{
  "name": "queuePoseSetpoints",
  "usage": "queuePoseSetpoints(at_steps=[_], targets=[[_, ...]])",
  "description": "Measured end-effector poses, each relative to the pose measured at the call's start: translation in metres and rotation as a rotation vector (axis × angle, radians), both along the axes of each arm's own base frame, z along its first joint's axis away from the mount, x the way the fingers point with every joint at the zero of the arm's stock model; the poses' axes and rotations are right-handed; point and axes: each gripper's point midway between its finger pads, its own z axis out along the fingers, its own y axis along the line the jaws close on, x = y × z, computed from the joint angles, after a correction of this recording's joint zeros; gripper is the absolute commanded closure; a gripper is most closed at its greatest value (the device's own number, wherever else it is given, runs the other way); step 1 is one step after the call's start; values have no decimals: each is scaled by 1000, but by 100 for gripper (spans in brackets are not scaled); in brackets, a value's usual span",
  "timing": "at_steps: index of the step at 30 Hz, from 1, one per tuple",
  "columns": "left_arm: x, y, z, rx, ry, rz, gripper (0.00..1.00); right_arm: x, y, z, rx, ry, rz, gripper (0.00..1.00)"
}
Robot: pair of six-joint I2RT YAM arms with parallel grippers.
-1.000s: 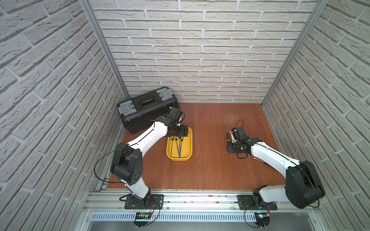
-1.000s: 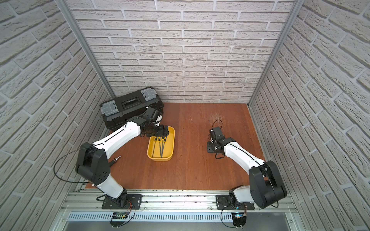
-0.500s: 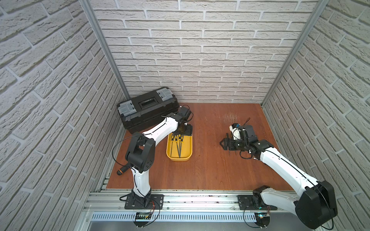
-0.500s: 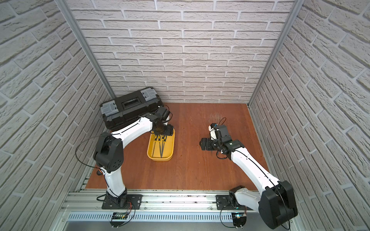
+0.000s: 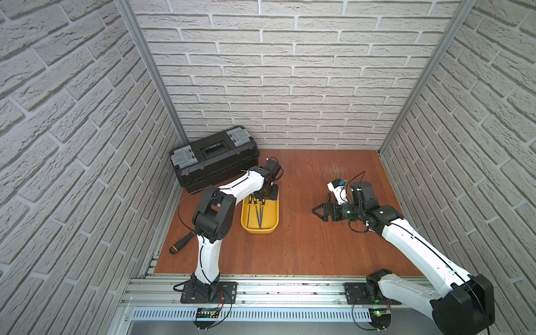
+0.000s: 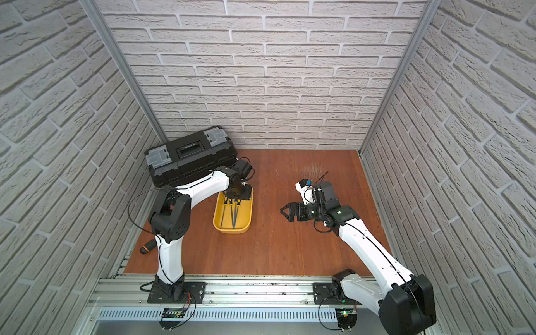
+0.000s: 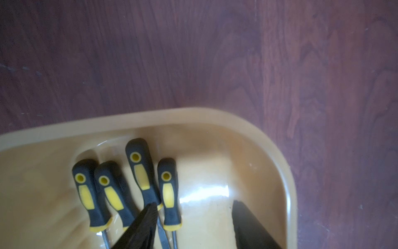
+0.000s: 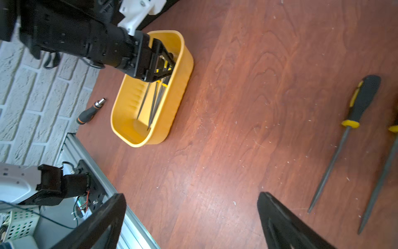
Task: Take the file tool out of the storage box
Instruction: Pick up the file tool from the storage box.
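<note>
left gripper (image 7: 193, 202): lowered into the far end of the tub (image 7: 150, 118), jaws held partly apart; one of the files (image 7: 169, 194) is seen between them, nothing clamped.
files: four, black-and-yellow handled, laid side by side in the tub.
tub: yellow, set on the table (image 5: 304, 246) near the toolbox (image 5: 214, 162).
right gripper (image 8: 191, 195): spread wide, empty, held over bare wood.
loose files (image 8: 344, 133): two, laid on the table beside the right gripper, well apart from the tub.
table: reddish-brown wood, scuffed and flecked.
toolbox: black, lid down, placed in the far left corner.
walls (image 5: 290, 87): white brick, closed round three sides.
rail (image 5: 290, 290): aluminium, along the near edge.
</note>
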Motion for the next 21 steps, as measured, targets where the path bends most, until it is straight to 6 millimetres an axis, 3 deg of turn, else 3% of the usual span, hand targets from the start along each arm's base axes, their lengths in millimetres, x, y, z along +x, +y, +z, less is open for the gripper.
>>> queuePoseSetpoints(at_steps=[21], targets=[[10, 8, -23, 43, 19, 38, 55, -2, 6, 2, 11, -8, 46, 0]])
